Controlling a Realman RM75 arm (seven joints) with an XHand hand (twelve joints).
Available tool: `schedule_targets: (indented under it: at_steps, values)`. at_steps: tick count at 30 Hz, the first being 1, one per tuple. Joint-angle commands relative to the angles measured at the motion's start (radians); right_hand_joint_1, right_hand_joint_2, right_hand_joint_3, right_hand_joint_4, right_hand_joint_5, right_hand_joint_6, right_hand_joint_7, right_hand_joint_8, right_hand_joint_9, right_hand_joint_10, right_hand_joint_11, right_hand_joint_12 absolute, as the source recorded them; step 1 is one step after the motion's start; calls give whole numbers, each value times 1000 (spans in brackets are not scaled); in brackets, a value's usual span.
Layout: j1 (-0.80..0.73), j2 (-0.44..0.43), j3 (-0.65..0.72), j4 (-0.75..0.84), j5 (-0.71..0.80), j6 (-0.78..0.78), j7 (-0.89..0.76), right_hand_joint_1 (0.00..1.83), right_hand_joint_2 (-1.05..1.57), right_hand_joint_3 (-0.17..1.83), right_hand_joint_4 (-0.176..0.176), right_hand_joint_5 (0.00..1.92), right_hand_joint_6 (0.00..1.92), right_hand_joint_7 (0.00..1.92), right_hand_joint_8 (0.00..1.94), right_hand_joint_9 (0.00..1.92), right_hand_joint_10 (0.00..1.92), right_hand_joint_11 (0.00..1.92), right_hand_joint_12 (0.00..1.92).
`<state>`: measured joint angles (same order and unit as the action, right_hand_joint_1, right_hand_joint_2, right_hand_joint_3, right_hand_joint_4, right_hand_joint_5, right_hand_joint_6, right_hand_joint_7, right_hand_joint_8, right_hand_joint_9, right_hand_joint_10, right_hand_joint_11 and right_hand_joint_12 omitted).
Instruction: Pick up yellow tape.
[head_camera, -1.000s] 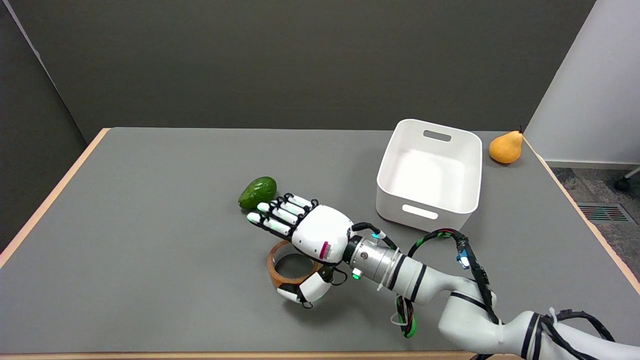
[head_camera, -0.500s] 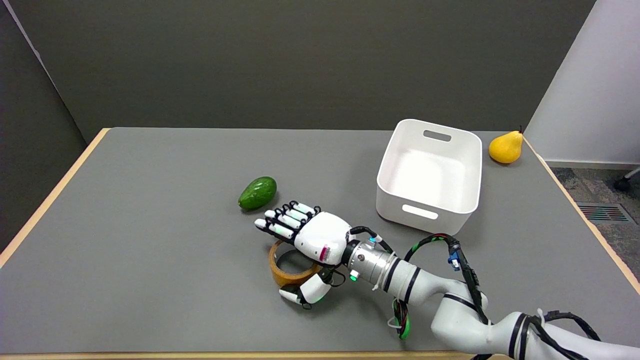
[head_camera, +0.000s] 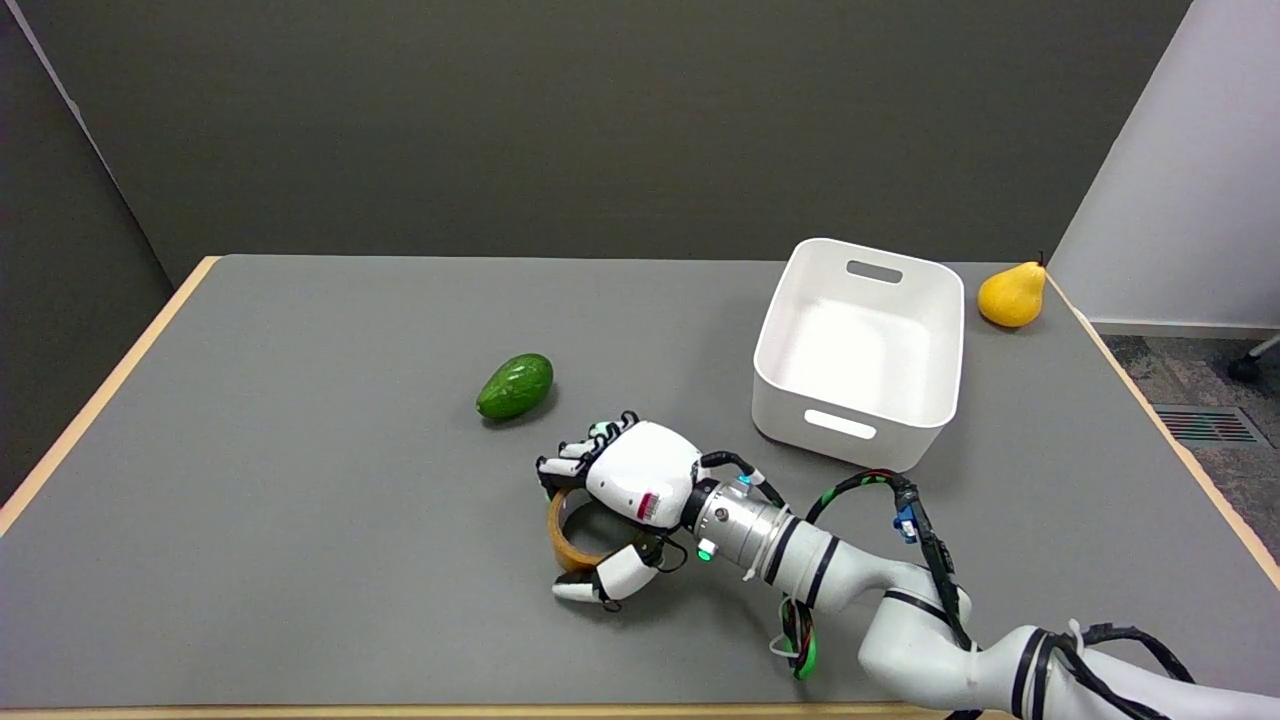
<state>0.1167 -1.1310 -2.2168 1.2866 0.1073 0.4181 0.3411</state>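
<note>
The yellow tape (head_camera: 566, 535) is lying on the grey tabletop (head_camera: 300, 500), below and a little to the right of the green avocado (head_camera: 515, 386), which I am taking as my marker. It is a ring of amber-yellow tape with a darker, brownish inner core, and it is showing its open centre toward me, tipped slightly so that its left wall is the part I am seeing best. Most of its right side is being covered by the right hand (head_camera: 625, 490).

That hand is reaching in from the lower right and sitting over the roll. Its fingers (head_camera: 570, 458) are curling down over the far edge of the ring, while the thumb (head_camera: 600, 582) is lying low on the near side, just below the roll. The fingers are closing around the tape, yet from here I cannot tell whether they are truly gripping it or only resting against it.

Well to the right of the avocado, a white bin (head_camera: 858, 355) with cut-out handles is standing on the tabletop. Farther right of the avocado, beyond the bin, a yellow pear (head_camera: 1012, 293) is sitting near the table's corner.
</note>
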Motion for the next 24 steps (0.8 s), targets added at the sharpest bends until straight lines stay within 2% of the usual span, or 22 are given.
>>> schedule_targets:
  at_steps: [1, 8, 14, 19, 24]
  values:
    - [9, -4, 4, 11, 6, 44, -7, 946, 1005, 542, 65, 720, 1502, 811, 1883, 888, 1870, 841, 1921]
    - [93, 24, 44, 152, 6, 7, -10, 957, 973, 589, 63, 742, 1497, 841, 1933, 913, 1920, 871, 1921]
    - [173, 26, 196, 253, 44, -55, -126, 958, 971, 599, 55, 738, 1506, 838, 1938, 919, 1919, 861, 1921]
    - [233, 37, 339, 220, 225, -67, -330, 959, 979, 598, 41, 729, 1520, 834, 1938, 918, 1921, 844, 1921]
    - [268, 62, 513, 96, 444, -69, -525, 957, 986, 590, 38, 722, 1526, 829, 1938, 910, 1921, 813, 1921]
